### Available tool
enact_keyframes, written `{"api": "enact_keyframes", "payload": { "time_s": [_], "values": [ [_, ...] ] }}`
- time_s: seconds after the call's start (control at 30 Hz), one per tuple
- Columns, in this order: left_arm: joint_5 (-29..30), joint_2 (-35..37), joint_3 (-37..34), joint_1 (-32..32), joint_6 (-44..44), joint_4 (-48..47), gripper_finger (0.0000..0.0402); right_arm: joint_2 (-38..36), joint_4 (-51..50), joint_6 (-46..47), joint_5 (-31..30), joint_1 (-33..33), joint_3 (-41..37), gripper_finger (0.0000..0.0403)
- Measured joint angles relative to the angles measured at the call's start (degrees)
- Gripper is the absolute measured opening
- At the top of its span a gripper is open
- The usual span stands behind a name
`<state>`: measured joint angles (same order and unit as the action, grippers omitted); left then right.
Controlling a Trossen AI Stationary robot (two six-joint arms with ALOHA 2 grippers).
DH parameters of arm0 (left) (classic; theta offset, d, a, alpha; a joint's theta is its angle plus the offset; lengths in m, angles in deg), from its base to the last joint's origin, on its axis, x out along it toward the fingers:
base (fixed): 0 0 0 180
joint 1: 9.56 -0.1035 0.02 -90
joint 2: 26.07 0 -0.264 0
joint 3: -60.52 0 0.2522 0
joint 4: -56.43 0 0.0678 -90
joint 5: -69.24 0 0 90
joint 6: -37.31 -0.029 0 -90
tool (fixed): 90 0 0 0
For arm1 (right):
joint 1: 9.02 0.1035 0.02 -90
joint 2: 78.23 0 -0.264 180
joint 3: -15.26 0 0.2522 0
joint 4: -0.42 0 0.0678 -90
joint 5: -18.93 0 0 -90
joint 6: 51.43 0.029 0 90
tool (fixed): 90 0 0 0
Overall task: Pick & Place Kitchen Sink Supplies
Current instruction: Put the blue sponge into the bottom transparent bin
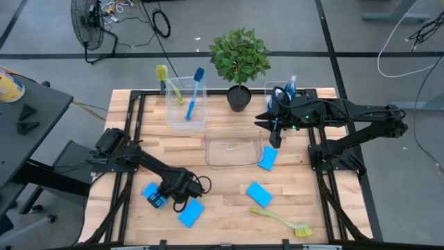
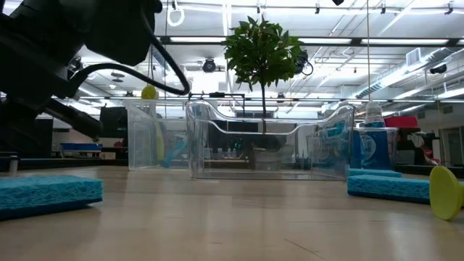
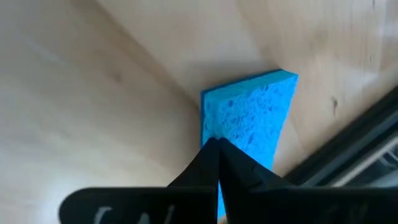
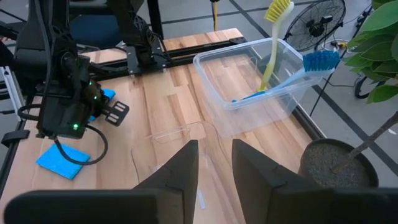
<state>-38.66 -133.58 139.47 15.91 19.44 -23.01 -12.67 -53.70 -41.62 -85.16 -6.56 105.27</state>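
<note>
The left hand (image 1: pixel 158 200) sits low at the lower left of the high view, its fingers pinched together on the edge of a blue sponge (image 3: pixel 249 118) that lies on the worktop (image 1: pixel 222 180). In the left wrist view the two fingers meet at a point over the sponge's near edge, so the grip looks thin; if only a corner is caught, the soft foam could fold and slip out on the lift, or swing and drop short of a bin. A second sponge (image 1: pixel 191 213) lies just beside the hand toward the bottom edge of the high view, and a sideways pull could drag or nudge it.

The right hand (image 1: pixel 275 135) hangs at the upper right of the high view, above the worktop near the empty middle bin (image 1: pixel 232 149), its fingers a little apart with nothing between them. If both arms head for that bin together, they may crowd each other.

Further out, two more sponges (image 1: pixel 267 158) (image 1: pixel 259 194) and a yellow-green brush (image 1: pixel 283 221) lie loose on the worktop, while two brushes (image 1: pixel 195 94) stand in the upper left bin and a bottle stands in the bin at the upper right. The plant (image 1: pixel 239 59) at the top centre stands close to the right arm's path
</note>
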Motion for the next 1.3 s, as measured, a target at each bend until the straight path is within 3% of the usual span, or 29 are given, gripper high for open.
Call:
{"api": "enact_keyframes", "payload": {
  "time_s": [0.53,1.3],
  "values": [
    [5.7,0.0,9.5,-6.5,-3.3,-8.6,0.0001,0.0,0.0,0.2,0.0,0.0,0.0,0.0098],
    [16.6,0.0,34.6,-18.7,-9.9,-19.2,0.0000,0.0,0.0,0.2,0.0,0.0,0.0,0.0098]
  ]
}}
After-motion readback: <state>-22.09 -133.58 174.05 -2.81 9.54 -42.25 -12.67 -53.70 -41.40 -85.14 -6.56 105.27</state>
